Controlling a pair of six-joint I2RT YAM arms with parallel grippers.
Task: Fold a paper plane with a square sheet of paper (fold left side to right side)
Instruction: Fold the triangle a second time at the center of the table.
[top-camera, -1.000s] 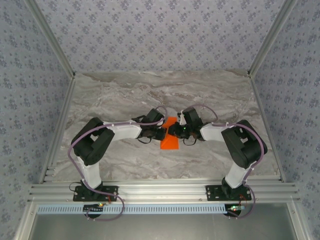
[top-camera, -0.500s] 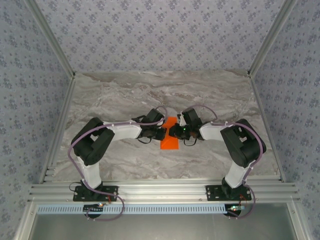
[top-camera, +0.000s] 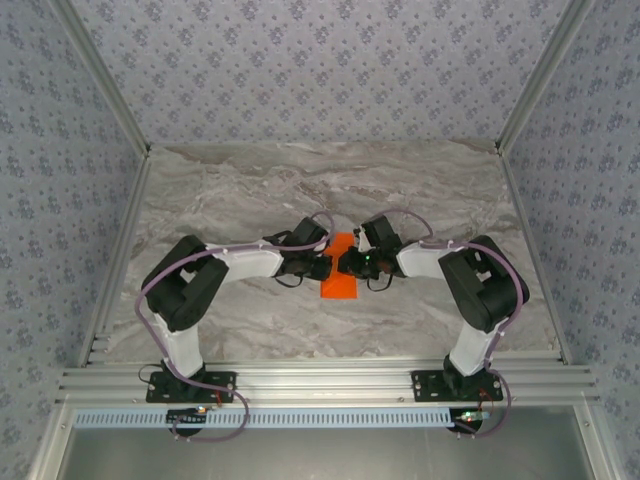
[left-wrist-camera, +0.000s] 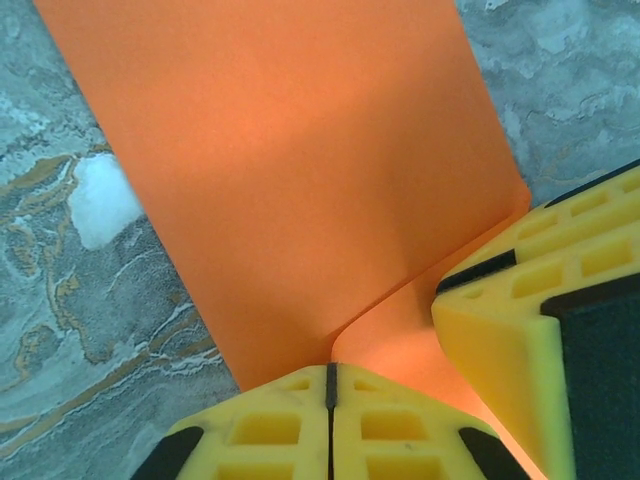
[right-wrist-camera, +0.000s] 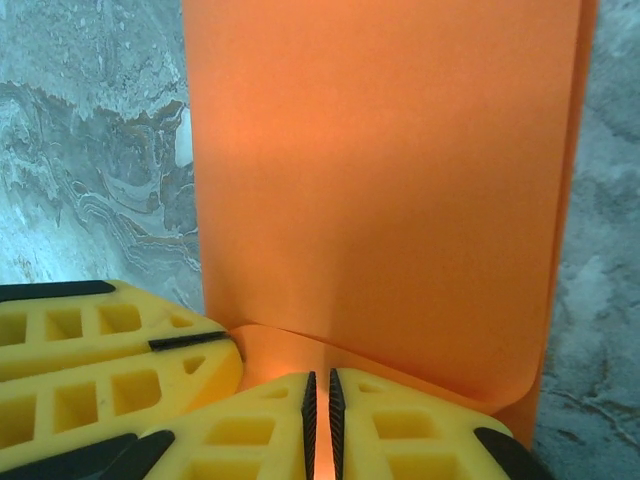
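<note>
Under the left gripper (left-wrist-camera: 330, 400) and right gripper (right-wrist-camera: 320, 420), grey marble table (top-camera: 240, 190); patterned walls (top-camera: 320, 60) stand beyond it on three sides. Both pinch closed on the square sheet of paper (left-wrist-camera: 300, 170), doubled over ahead of the fingertips; bare table all round, edges well apart from both

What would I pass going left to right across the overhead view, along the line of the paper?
left arm → orange paper → right arm
</note>
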